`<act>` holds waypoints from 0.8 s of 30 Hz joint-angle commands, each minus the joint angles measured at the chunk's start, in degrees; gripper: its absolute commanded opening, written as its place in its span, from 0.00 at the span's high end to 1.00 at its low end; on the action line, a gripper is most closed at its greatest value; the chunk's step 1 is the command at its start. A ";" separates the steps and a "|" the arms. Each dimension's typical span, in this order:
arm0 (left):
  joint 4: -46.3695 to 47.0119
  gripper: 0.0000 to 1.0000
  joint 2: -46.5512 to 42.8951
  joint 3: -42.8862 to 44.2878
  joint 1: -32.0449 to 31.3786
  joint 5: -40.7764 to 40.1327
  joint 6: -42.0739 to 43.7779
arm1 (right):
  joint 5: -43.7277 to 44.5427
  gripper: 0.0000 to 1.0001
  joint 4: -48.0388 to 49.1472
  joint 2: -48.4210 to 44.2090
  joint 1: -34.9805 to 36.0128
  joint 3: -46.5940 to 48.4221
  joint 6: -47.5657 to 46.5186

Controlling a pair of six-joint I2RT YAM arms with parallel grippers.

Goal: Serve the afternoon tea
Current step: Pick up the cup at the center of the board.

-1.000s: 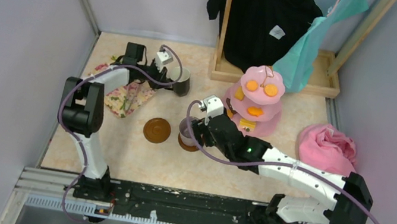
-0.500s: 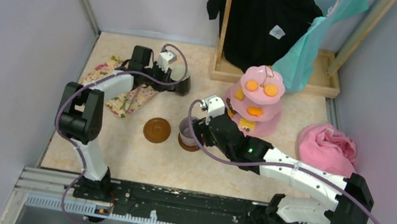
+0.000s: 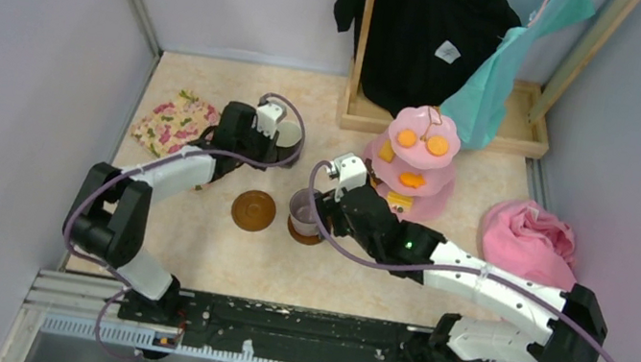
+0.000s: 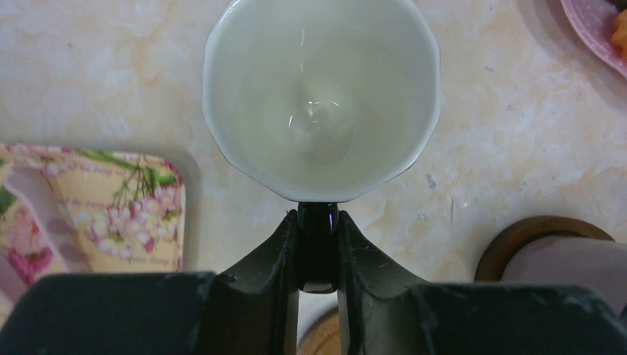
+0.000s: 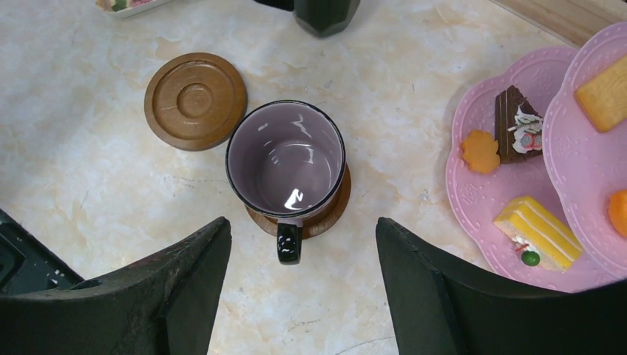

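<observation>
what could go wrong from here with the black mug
The left end effector pinches only the thin handle of the black mug, so the mug may swivel or slip. The free coaster lies close beside the smoky mug under the open right end effector; setting down there could bump either.
</observation>
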 commanded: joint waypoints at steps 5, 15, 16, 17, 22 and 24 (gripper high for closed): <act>8.84 1.00 -10.75 -9.63 -2.27 -11.17 -7.64 | 0.15 0.28 1.06 -2.98 0.78 -0.71 0.81; 12.13 1.00 -16.91 -15.18 -6.27 -17.82 -11.09 | 0.49 0.28 0.85 -3.55 0.78 -0.80 0.74; 12.18 1.00 -17.44 -15.43 -6.59 -18.29 -11.37 | 0.48 0.28 0.90 -3.51 0.78 -0.76 0.74; 12.13 1.00 -17.99 -15.70 -6.91 -19.03 -11.64 | 0.46 0.28 0.88 -3.47 0.78 -0.76 0.70; 11.59 1.00 -21.96 -17.33 -8.45 -22.39 -12.83 | 0.29 0.28 0.93 -3.19 0.78 -0.57 0.58; 11.75 1.00 -23.51 -18.33 -8.83 -23.75 -13.40 | 0.19 0.28 0.93 -3.04 0.78 -0.49 0.61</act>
